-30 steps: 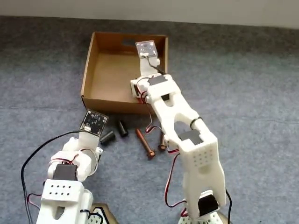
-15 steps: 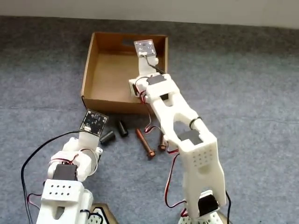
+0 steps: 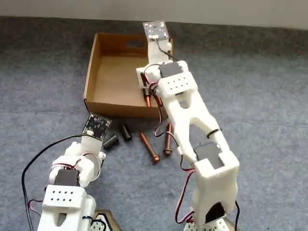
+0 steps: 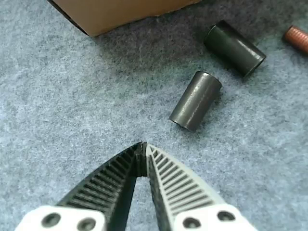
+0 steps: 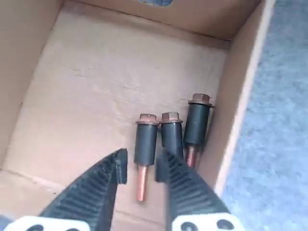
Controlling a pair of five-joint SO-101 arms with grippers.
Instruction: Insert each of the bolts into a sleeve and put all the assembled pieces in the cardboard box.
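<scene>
Grey carpet (image 3: 260, 86), short-piled and fuzzy, lies under everything.

The right gripper (image 5: 142, 166) hangs released above the cardboard box (image 5: 72, 91). Its black ribbed fingers (image 5: 96, 187) are spread apart and grip nothing. Below its tips, on the smooth brown box floor, three assembled pieces (image 5: 146, 142) lie side by side next to one side wall. Each is a matte black cylindrical sleeve with a copper-coloured bolt through it. A flanged hex head sits at one end of each. On the outer two pieces a threaded shank pokes out at the other end. The middle piece's lower end is hidden behind a finger.

The left gripper (image 4: 143, 151) is clenched, its ridged black fingers meeting at the tips, empty and low over the carpet. Just beyond the tips a loose sleeve (image 4: 196, 100) lies on its side, a smooth dark hollow tube. A second sleeve (image 4: 234, 48) lies near it without touching. The ribbed end of a loose bolt (image 4: 296, 37) shows farther off.

From above, two loose bolts (image 3: 149, 147) rest on the carpet just in front of the box, beside the two sleeves and between the white plastic arms. The box is plain brown cardboard, rectangular and open-topped, with a slot cut in its far wall. Behind the carpet's far edge runs a pale strip of wall (image 3: 216, 8).
</scene>
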